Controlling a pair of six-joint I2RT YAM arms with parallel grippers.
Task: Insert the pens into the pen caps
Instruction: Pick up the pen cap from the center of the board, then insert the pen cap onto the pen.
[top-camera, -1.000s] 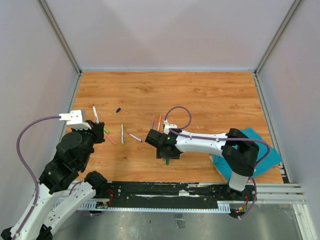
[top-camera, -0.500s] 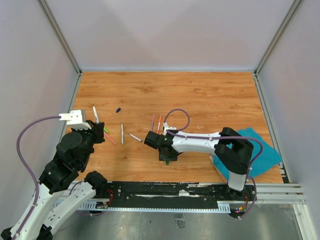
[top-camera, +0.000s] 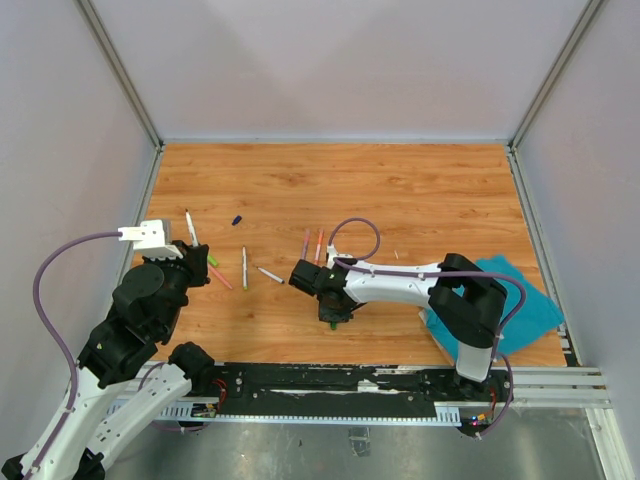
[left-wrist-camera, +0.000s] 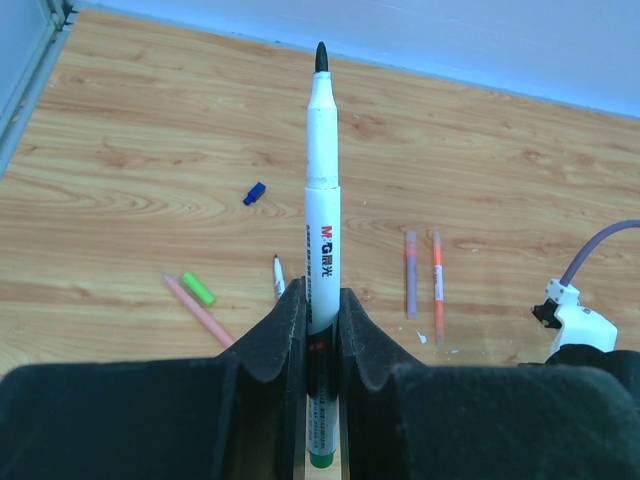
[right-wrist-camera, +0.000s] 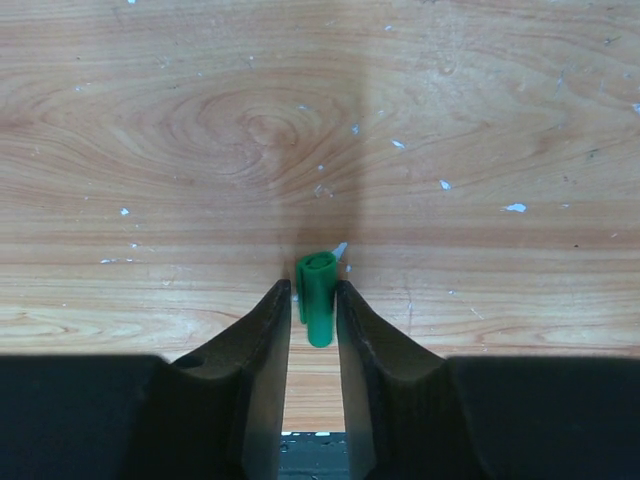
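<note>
Left tool (left-wrist-camera: 321, 305): I see it clamped narrow on the green pen (left-wrist-camera: 321, 180), with a finger pressed against each side of the barrel.
Green pen: it has a white barrel, and its dark tip points away from the wrist. The green end shows below the fingers. It is held up off the table (top-camera: 420, 190).
Right tool (right-wrist-camera: 312, 284): it is down at the table with its fingers narrow, one on each side of the green cap (right-wrist-camera: 318, 300). I cannot tell whether they press on it yet.
Green cap: it lies on the wood between those fingers, in line with them, near the table's front edge.
Beyond the left tool: a pink pen (left-wrist-camera: 200, 310) lies with a light green cap (left-wrist-camera: 198, 288) just beside it. A white pen (left-wrist-camera: 279, 278) lies to the right of them. A dark blue cap (left-wrist-camera: 254, 193) lies farther out, alone.
Beyond the right tool: a purple pen (left-wrist-camera: 411, 272) and an orange pen (left-wrist-camera: 437, 285) lie side by side and parallel.
Far right: a teal cloth (top-camera: 520, 300) lies at the table's edge, partly under the right arm.
</note>
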